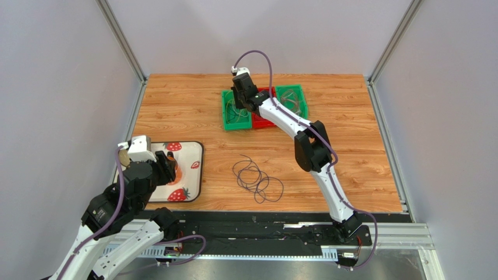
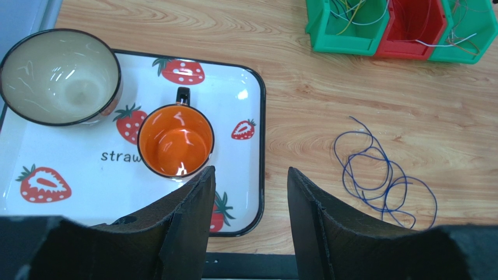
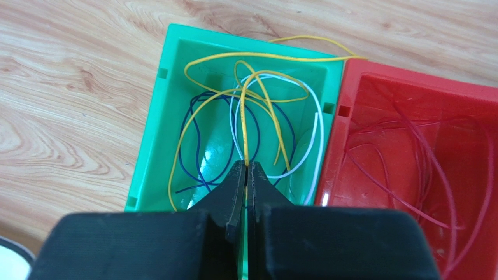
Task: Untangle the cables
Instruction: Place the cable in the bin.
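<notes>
Right gripper [image 3: 246, 175] pinches yellow cable [image 3: 246, 146] in green bin [image 3: 155, 116] beside white cable [image 3: 318, 134], blue cable [image 3: 197, 140]; left gripper [image 2: 249, 172] parted.

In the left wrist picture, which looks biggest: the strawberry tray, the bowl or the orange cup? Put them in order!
1. Strawberry tray, biggest by far.
2. Bowl.
3. Orange cup, smallest.
All three sit close together, so nearness to the camera hardly changes this.
</notes>
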Motion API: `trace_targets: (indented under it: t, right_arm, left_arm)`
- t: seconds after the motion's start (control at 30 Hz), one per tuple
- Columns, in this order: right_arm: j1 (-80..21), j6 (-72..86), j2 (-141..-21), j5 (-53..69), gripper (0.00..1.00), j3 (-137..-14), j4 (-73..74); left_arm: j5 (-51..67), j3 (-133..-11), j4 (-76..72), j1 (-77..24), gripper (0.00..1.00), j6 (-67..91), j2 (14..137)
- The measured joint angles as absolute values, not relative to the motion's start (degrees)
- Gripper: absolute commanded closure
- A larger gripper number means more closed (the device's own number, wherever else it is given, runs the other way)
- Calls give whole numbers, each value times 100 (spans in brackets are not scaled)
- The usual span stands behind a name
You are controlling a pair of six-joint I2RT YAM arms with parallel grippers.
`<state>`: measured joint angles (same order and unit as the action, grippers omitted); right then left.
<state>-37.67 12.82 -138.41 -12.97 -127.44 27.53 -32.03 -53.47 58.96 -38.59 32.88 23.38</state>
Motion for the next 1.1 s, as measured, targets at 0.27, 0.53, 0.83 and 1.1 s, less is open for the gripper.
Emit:
trace_targets:
  t: [0.27, 0.53, 0.83, 1.1]
  right_arm:
    - [-3767, 1251, -13941, -1284, 100, -12333, 2534]
    - [-3782, 1258, -13620, -1203, 69, -11502, 2471]
    - [-3870, 1240, -12698, -1127, 55, -11480, 2526]
    - [-3933, 1216, -12258, -1199, 53, -11483, 2639]
  left_arm:
    - [-3205, -5347, 5896, -3859, 43, 3288, 2338]
    - [-3203, -5339, 5896, -3859, 43, 3291, 2338]
    - [-3203, -5328, 5898, -3859, 43, 3291, 2338]
    - [-3203, -5325, 5898, -3859, 43, 3288, 2338]
